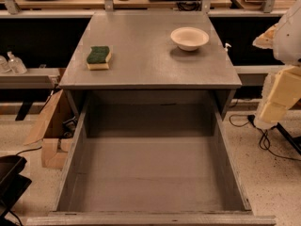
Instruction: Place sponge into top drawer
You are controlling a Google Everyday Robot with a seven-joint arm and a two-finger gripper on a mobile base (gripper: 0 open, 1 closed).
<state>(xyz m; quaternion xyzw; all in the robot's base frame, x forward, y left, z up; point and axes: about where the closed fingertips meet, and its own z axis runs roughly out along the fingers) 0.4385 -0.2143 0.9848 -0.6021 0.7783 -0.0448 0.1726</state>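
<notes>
We look down at a grey wood bench point(150, 65) from the front. The sponge point(99, 57) lies flat on the bench top, on the left side, near the left edge. Its dark green side faces up and its pale yellow side is underneath. A white bowl point(189, 37) stands on the right side of the bench top, a bit further back than the sponge. The sponge and the bowl are well apart.

Under the bench top, the top drawer point(150, 219) is pulled far out toward us. It is nearly as wide as the bench. We see its grey wood floor and its two side walls. Its front board runs along the bottom of the view. The sponge is not in the drawer; it sits on top of the bench.

The end effector point(278, 99) hangs at the right edge of the view, off to the right of the bench. It looks pale yellow and blocky. It is well apart from the sponge and does not touch the bench. We cannot tell if it is released or clenched. The white arm point(290, 27) above it runs out of view.

A brown cardboard box point(51, 140) sits on the speckled floor to the left of the drawer. Black cables point(263, 140) lie on the floor to the right. Two small clear bottles point(11, 62) stand on a ledge at the far left.
</notes>
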